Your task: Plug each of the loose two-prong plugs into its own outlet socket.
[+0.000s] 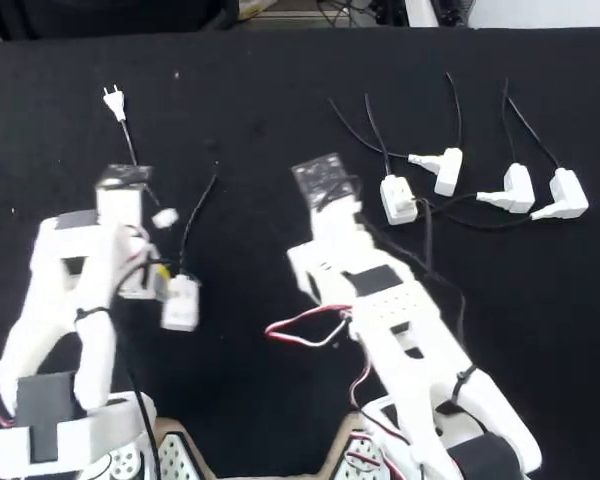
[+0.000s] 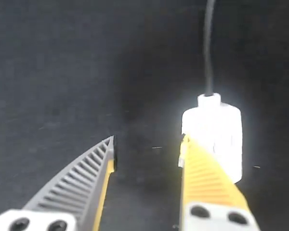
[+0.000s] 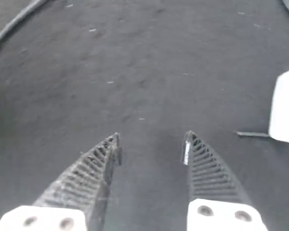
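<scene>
A white two-prong plug (image 1: 113,100) lies loose at the far left on its thin black cable. A white socket block (image 1: 181,302) with a black cable rests by my left gripper (image 1: 158,285). In the left wrist view that gripper (image 2: 147,149) is open, and the socket block (image 2: 214,134) sits just outside its yellow finger (image 2: 204,180), not between the jaws. My right gripper (image 1: 328,185) hangs mid-table and is open over bare cloth (image 3: 151,144). A white cabled block (image 1: 398,198) lies to its right and shows at the picture's edge (image 3: 285,106).
Three more white cabled pieces (image 1: 448,170) (image 1: 515,188) (image 1: 565,195) lie in a row at the right, with their black cables trailing toward the far edge. A small white bit (image 1: 165,217) sits beside the left arm. Black cloth (image 1: 250,120) covers the table.
</scene>
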Controlling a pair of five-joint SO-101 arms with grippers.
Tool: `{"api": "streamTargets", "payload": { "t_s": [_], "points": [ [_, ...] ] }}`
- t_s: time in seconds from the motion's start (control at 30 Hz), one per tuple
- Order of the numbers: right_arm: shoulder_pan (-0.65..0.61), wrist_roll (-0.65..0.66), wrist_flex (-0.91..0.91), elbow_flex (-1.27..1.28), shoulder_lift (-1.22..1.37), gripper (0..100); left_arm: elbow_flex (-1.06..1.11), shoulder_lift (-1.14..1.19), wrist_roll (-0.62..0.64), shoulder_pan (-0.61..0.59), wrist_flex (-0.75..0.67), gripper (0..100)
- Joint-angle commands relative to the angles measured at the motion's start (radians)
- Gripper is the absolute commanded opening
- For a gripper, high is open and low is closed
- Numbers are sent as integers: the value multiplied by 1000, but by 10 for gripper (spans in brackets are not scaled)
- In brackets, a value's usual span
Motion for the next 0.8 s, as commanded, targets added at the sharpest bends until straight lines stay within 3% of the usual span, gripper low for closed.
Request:
{"api": "streamTargets", "payload": {
  "t_s": [0.0, 0.17, 0.33, 0.43, 0.53, 0.77],
  "points": [
    [109, -69, -23, -47, -44, 198, 7, -5, 80, 188, -6, 222],
    [164, -91, -25, -53, -44, 198, 53, -5, 91, 357, -6, 221],
    [153, -91, -25, -53, -39, 198, 16, -6, 83, 386, 75, 222],
    [152, -91, -25, -53, -38, 198, -110, -34, 87, 326, 172, 221],
    [152, -91, -25, -53, -38, 198, -239, -51, 94, 202, 170, 221],
    [150, -91, -26, -53, -38, 198, -254, 121, 304, 142, -84, 223]
  ]
}}
